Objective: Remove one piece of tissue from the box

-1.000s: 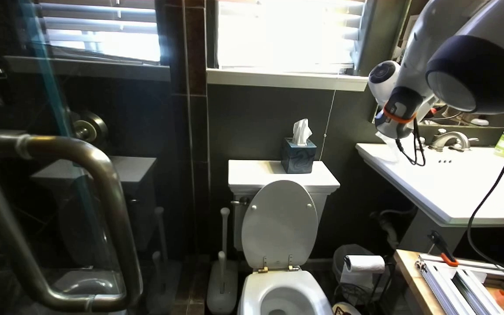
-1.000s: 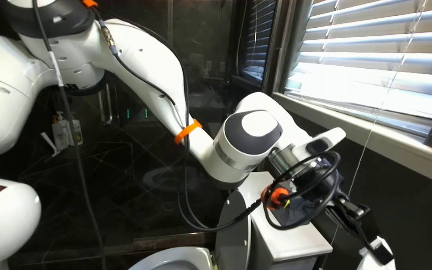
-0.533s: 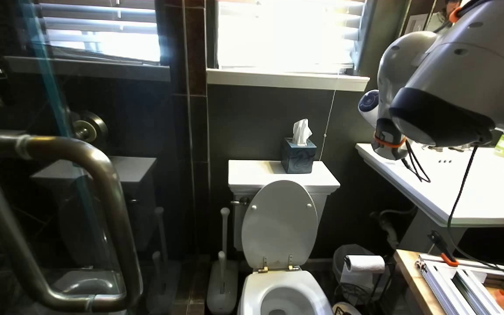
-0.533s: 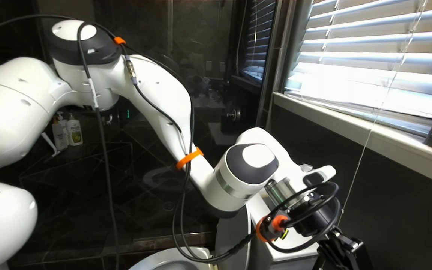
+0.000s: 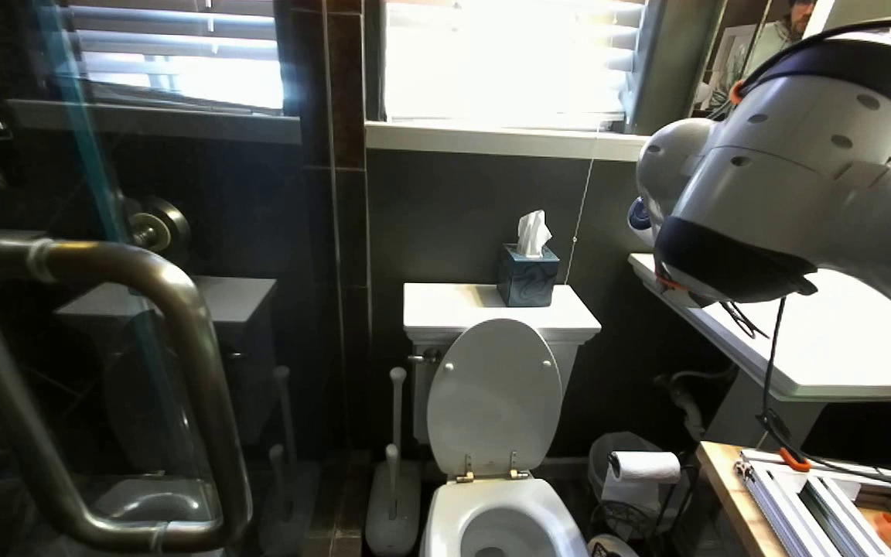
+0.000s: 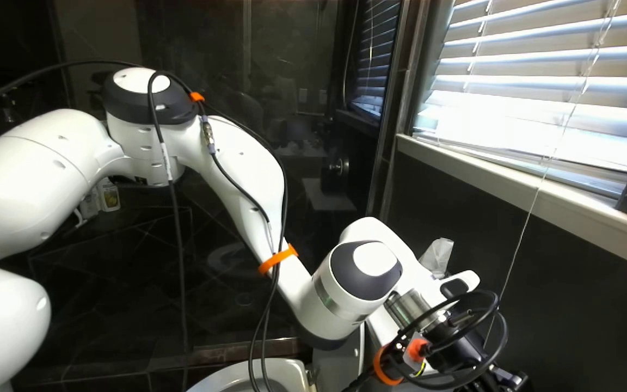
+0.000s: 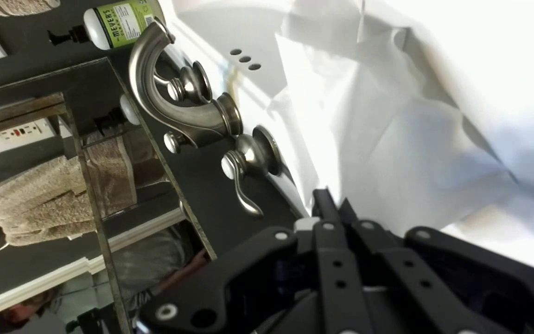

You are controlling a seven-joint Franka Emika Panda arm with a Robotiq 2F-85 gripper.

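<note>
Tissue (image 7: pixel 387 139) is in the gripper (image 7: pixel 335 203), clenched on one end, w/ the sheet spread across the white sink (image 5: pixel 855 360) in the wrist view; can't tell if they touch. Faucet (image 7: pixel 188 119) & pump btl. (image 7: pixel 125 23) sit at the sink's back edge, mirror (image 7: pixel 135 222) behind. Tissue box (image 5: pixel 529 280) stands upright on the tank top (image 5: pixel 453 305) w/ another tissue (image 5: pixel 534 234) poking up. Toilet (image 5: pixel 484 493) below has its lid (image 5: pixel 496 398) up. Rest of rm.: dark wall (image 5: pixel 445 224), slatted blinds (image 6: pixel 542 103) above a white sill (image 6: pixel 520 184), paper roll (image 5: pixel 648 466) near the toilet.
</note>
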